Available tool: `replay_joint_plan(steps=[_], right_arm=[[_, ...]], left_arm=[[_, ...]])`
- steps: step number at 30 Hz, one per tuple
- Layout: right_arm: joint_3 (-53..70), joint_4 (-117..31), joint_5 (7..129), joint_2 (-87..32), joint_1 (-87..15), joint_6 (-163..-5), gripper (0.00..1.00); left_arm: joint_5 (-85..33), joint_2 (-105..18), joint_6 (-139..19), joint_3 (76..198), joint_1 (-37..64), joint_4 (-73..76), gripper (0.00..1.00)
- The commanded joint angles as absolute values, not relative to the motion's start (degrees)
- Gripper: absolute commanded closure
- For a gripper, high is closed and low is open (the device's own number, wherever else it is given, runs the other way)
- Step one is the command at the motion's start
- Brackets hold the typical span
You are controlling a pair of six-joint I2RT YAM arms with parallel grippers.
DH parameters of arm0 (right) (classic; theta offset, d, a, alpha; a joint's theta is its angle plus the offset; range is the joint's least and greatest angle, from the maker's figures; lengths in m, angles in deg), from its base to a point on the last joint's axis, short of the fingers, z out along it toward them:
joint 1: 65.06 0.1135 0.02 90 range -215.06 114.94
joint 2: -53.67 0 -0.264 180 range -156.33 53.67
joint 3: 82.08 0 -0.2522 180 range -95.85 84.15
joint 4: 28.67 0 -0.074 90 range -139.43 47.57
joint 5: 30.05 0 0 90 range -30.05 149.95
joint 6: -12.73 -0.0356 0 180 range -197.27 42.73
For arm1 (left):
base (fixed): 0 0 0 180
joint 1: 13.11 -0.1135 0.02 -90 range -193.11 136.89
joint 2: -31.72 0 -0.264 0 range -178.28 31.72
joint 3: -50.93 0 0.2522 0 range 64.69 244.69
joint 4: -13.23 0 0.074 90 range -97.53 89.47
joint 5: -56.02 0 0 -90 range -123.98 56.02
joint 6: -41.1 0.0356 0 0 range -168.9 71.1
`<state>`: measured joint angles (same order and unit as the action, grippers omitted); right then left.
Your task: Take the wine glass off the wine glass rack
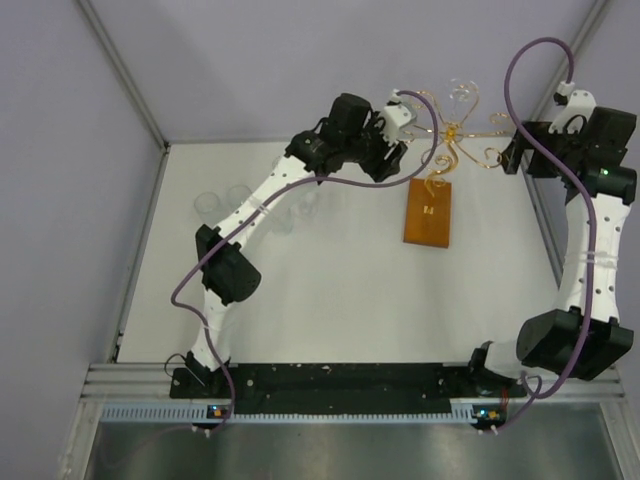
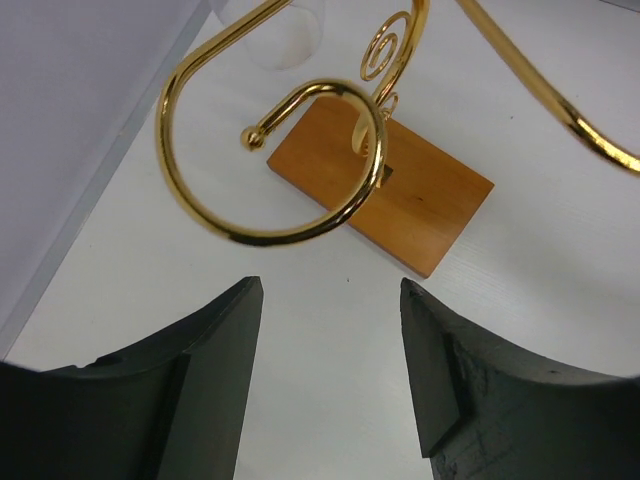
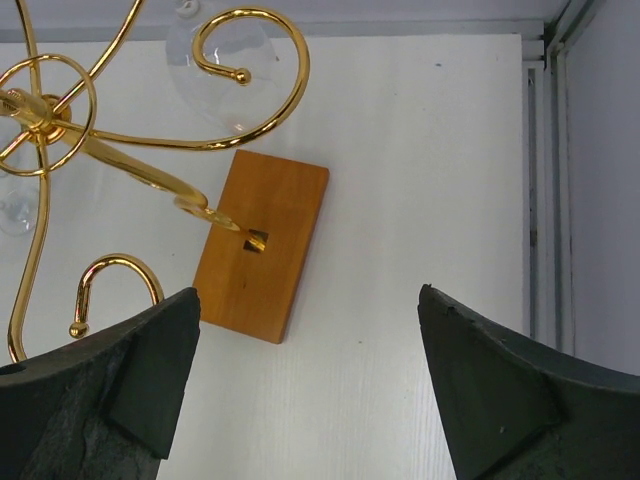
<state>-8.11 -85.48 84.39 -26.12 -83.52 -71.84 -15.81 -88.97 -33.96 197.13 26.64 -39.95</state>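
Note:
The wine glass rack (image 1: pixel 455 130) is a gold wire stand with curled arms on an orange-brown wooden base (image 1: pixel 429 212) at the back of the table. A clear wine glass (image 1: pixel 462 92) hangs from its far arm. It also shows in the right wrist view (image 3: pixel 212 85), under a scroll (image 3: pixel 255 60), and in the left wrist view (image 2: pixel 288 35). My left gripper (image 1: pixel 400 140) is open and empty just left of the rack, with a scroll arm (image 2: pixel 270 160) in front of its fingers (image 2: pixel 215 350). My right gripper (image 1: pixel 512 155) is open and empty just right of the rack.
Several clear glasses (image 1: pixel 225 200) stand on the white table at the left, under the left arm. The enclosure's back wall is close behind the rack, and the right side rail (image 3: pixel 545 180) runs near the right gripper.

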Motion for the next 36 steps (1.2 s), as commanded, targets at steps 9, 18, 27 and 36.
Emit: replay_joint_plan(steps=[9,18,27,36], right_arm=[[-5.50,-87.78,83.24,-19.28,-75.44,-67.77,0.12],[-1.10,-89.19,84.11,-15.86,-71.74,-71.90,0.13],[0.75,-90.69,86.84,-13.92,-67.70,-74.54,0.16],[-0.48,-90.69,87.63,-14.71,-63.93,-74.28,0.18]], left_arm=[[-26.24,-91.86,-30.10,202.33,28.55,-23.56,0.32],[-29.23,-91.15,-29.74,200.14,27.85,-23.29,0.31],[-30.55,-82.64,-32.11,188.20,26.62,-22.60,0.25],[-32.92,-72.62,-33.69,174.39,26.53,-21.00,0.24]])
